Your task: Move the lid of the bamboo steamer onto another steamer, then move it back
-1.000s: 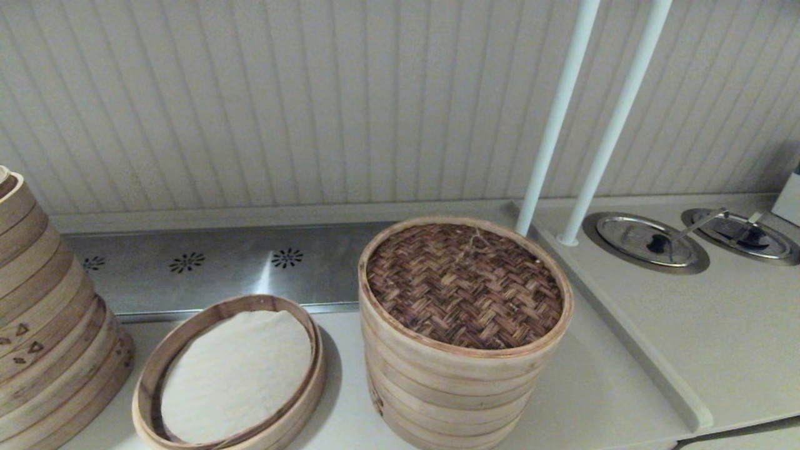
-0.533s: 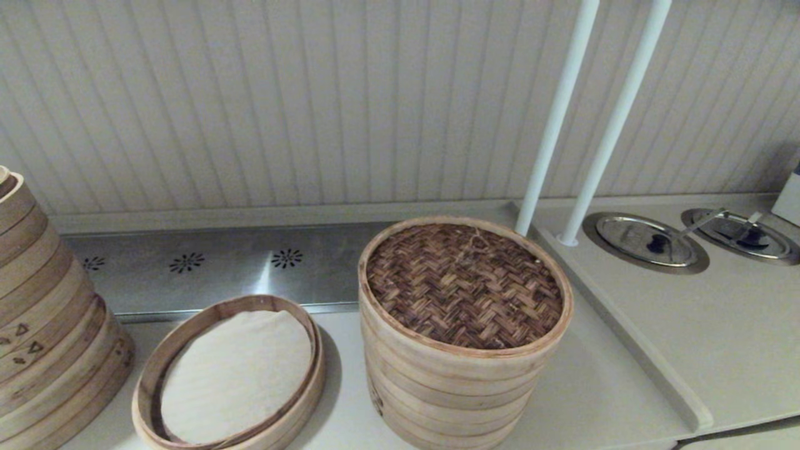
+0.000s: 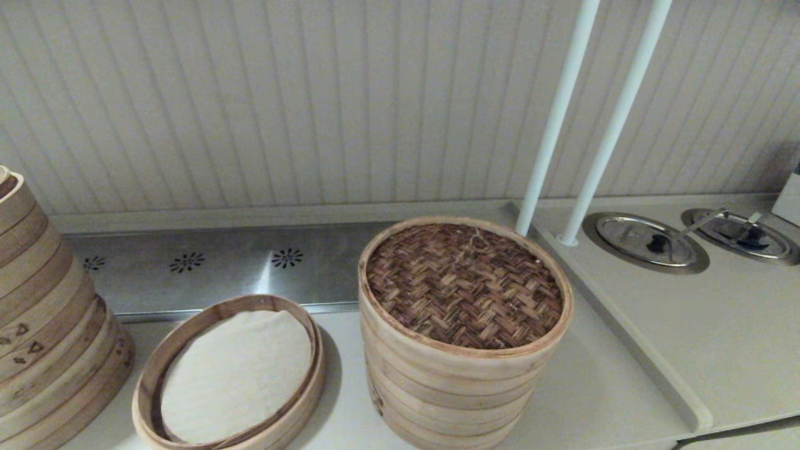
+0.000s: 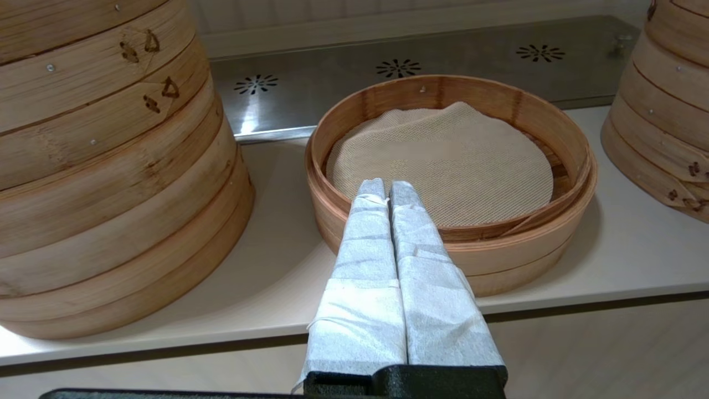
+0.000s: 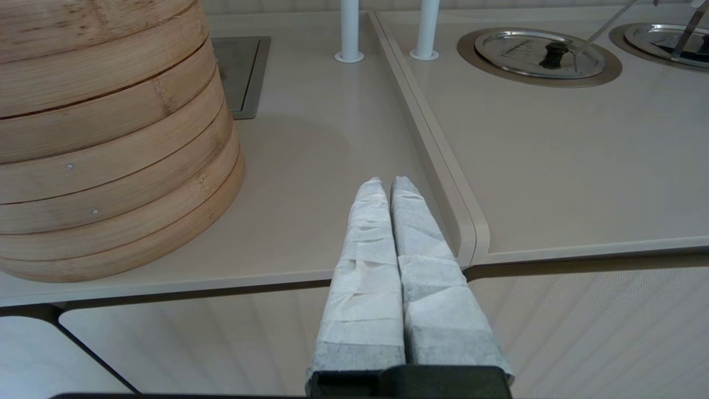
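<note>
Dark brown herringbone weave marks the round bamboo steamer lid [image 3: 464, 284], which has a pale rim band and a small twine loop near its far edge; it sits level on top of the tall pale multi-tier bamboo steamer stack [image 3: 451, 387] at the middle of the beige counter [image 3: 600, 387]. At about nine o'clock from that stack, just beside it but apart, lies the low single-tier bamboo ring steamer [image 3: 230, 374] with its brownish rim and white cloth liner [image 3: 240, 372], uncovered. Further toward nine o'clock stands the large bamboo stack with burnt triangle marks [image 3: 50, 319]. At about two o'clock from the lid, two white poles [image 3: 550, 125] rise from the counter, and beyond them two shiny steel lids with black knobs [image 3: 647, 240] sit in round recesses. Neither arm shows in the head view. The left gripper [image 4: 388, 191], its cloth-wrapped fingers pressed together with nothing between them, hangs off the counter's front edge facing the low ring steamer. The right gripper [image 5: 388, 188], likewise closed and empty, hangs off the front edge beside the tall stack.
</note>
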You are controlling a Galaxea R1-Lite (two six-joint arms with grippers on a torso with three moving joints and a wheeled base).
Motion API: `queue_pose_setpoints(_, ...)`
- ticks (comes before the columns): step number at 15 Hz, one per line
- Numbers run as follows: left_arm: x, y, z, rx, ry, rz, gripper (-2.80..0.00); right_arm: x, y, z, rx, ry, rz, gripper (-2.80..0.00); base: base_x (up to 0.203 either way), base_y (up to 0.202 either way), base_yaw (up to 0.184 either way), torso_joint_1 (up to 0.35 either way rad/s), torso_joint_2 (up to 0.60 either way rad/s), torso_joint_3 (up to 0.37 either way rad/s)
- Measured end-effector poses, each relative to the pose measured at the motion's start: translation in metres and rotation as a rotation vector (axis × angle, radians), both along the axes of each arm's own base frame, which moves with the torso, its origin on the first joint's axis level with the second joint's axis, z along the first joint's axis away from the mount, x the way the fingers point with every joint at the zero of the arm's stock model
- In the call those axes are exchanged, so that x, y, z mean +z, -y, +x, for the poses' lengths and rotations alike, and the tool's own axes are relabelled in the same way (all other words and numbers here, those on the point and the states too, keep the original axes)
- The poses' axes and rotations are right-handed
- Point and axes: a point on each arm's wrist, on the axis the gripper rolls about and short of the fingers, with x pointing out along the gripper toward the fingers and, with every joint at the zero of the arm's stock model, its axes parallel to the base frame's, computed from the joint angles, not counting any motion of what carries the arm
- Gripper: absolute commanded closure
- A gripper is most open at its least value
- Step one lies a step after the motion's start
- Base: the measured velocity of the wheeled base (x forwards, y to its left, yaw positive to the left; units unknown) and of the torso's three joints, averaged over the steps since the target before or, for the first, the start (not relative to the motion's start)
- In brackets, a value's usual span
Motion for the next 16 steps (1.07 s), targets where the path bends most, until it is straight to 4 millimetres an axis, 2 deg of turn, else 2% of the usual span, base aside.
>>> queue_pose_setpoints(16,-0.0005,0.0000,0.0002,-0.001,-0.003,-0.002,0.00,-0.0001,0.0000,0.0000,0.001,-0.001,0.003,0.00,0.000,0.000,0.000,0.000,0.00,0.000)
